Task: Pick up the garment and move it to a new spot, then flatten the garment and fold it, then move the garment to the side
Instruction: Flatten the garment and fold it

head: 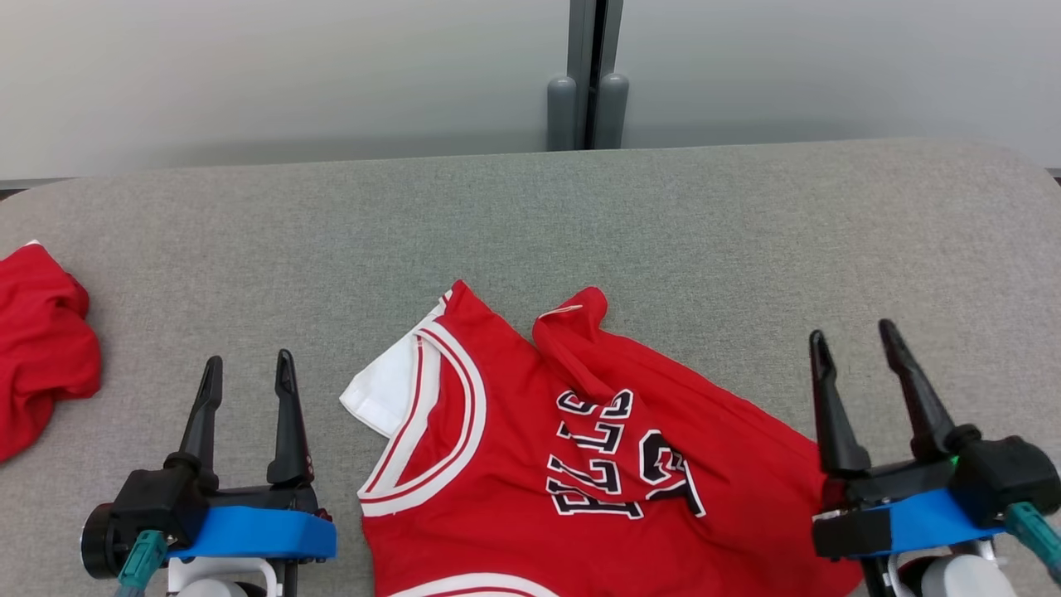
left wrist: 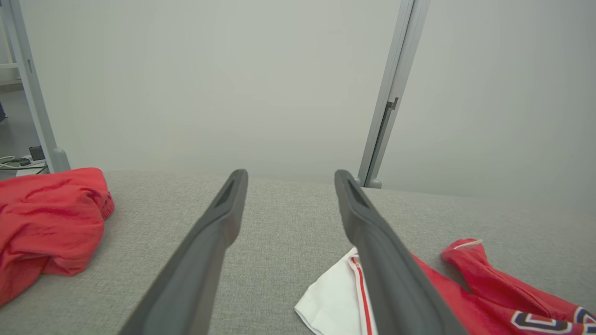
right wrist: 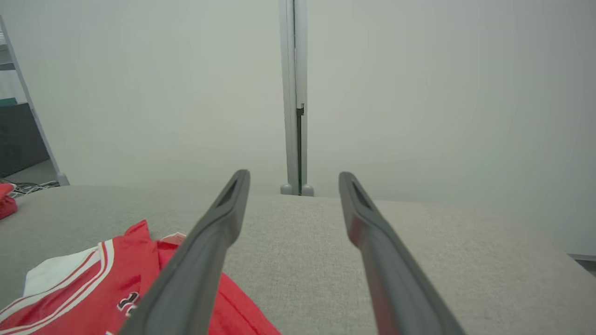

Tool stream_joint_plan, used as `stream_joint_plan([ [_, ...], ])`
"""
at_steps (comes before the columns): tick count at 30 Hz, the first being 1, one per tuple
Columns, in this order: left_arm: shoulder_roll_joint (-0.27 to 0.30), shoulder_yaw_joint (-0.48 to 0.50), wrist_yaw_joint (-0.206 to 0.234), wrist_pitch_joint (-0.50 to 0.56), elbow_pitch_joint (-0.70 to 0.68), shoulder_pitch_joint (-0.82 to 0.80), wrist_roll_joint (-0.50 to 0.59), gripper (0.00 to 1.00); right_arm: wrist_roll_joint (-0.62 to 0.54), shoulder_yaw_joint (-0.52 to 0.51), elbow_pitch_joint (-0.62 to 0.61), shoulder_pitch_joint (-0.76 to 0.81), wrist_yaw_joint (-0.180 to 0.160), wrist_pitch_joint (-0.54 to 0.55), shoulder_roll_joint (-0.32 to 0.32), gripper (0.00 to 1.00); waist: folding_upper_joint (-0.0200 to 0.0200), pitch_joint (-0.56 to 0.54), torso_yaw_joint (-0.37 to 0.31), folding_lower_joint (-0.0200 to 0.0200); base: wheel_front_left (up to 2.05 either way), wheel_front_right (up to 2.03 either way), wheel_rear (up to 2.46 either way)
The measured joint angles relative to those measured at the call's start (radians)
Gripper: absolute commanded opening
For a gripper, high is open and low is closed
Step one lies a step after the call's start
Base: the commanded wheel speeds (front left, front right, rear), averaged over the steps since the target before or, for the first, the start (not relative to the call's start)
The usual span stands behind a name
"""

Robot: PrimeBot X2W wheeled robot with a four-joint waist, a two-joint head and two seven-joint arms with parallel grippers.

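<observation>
Jaws both wide, empty; jersey (head: 497, 452) between

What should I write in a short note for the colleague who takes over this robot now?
Left gripper: open, empty, over the table, left of the jersey.
Right gripper: open, empty, by the jersey's right edge.
Jersey: on the table between the grippers, wrinkled, one shoulder strap twisted, white inside showing.
Other red garment: bunched at the table's left edge.
Done: jersey lies on the table, not held.
Left: flatten, fold, move it to the side.
</observation>
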Motion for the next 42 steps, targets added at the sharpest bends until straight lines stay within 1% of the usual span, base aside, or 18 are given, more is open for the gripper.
stream_joint_plan([
  [1,0.0,0.0,0.0,0.0,0.001,0.0,0.001,1.0,-0.015,0.01,0.011,-0.001,0.0,0.0,0.0,1.0,0.0,-0.002,0.001,0.0001,0.0,0.0,0.0],
  [6,0.0,-0.002,-0.003,0.0,0.007,0.003,0.015,1.0,-0.016,0.026,0.047,0.0,0.0,0.0,0.002,1.0,0.0,-0.014,0.002,0.0,0.0,0.0,0.0],
  [11,0.004,-0.023,-0.008,0.0,0.024,-0.003,0.073,1.0,-0.014,0.026,0.055,0.0,0.0,-0.001,0.001,1.0,0.0,-0.013,-0.008,0.0,0.0,0.0,0.0],
  [15,0.011,-0.055,-0.015,0.0,0.043,-0.064,0.097,1.0,-0.012,0.031,0.058,-0.002,0.0,-0.001,0.001,1.0,0.0,0.0,-0.02,0.0,0.0,0.0,0.0],
  [19,0.024,-0.098,-0.018,0.0,0.086,-0.16,0.109,1.0,-0.009,0.035,0.061,-0.013,0.0,-0.001,0.001,1.0,0.0,0.021,-0.03,0.0001,0.0,0.0,0.0],
  [26,0.054,-0.165,-0.019,-0.001,0.265,-0.339,0.113,1.0,-0.01,0.04,0.072,-0.044,0.0,-0.001,0.002,1.0,0.0,0.066,-0.066,0.0001,0.0,0.0,0.0],
  [27,0.064,-0.196,-0.022,-0.001,0.331,-0.382,0.112,1.0,-0.011,0.039,0.074,-0.05,0.0,-0.001,0.001,1.0,0.0,0.08,-0.077,0.0001,0.0,0.0,0.0],
  [30,0.075,-0.241,-0.023,-0.001,0.45,-0.434,0.095,1.0,-0.011,0.039,0.077,-0.061,0.0,-0.001,0.001,1.0,0.0001,0.1,-0.092,0.0002,0.0,0.0,0.0],
  [31,0.075,-0.241,-0.023,-0.001,0.45,-0.434,0.095,1.0,-0.011,0.039,0.077,-0.061,0.0,-0.001,0.001,1.0,0.0001,0.1,-0.092,0.0002,0.0,0.0,0.0],
  [32,0.082,-0.265,-0.023,0.001,0.522,-0.469,0.083,1.0,-0.011,0.04,0.076,-0.067,0.0,-0.001,0.002,1.0,0.0001,0.111,-0.103,0.0002,0.0,0.0,0.0],
  [33,0.082,-0.265,-0.023,0.001,0.522,-0.469,0.083,1.0,-0.011,0.04,0.076,-0.067,0.0,-0.001,0.002,1.0,0.0001,0.111,-0.103,0.0002,0.0,0.0,0.0],
  [35,0.091,-0.299,-0.023,0.005,0.614,-0.506,0.063,1.0,-0.011,0.04,0.074,-0.072,0.0,-0.001,0.001,1.0,0.0001,0.123,-0.116,0.0002,0.0,0.0,0.0],
  [38,0.093,-0.322,-0.023,0.01,0.67,-0.523,0.036,1.0,-0.011,0.037,0.071,-0.076,0.0,-0.001,0.001,1.0,0.0001,0.128,-0.122,0.0002,0.0,0.0,0.0],
  [40,0.099,-0.353,-0.023,0.044,0.754,-0.538,0.011,1.0,-0.011,0.035,0.07,-0.076,0.0,-0.001,0.001,1.0,0.0001,0.133,-0.126,0.0002,0.0,0.0,0.0],
  [42,0.1,-0.358,-0.023,0.044,0.771,-0.541,0.002,1.0,-0.011,0.035,0.069,-0.077,0.0,-0.001,0.001,1.0,0.0001,0.134,-0.128,0.0001,0.0,0.0,0.0],
])
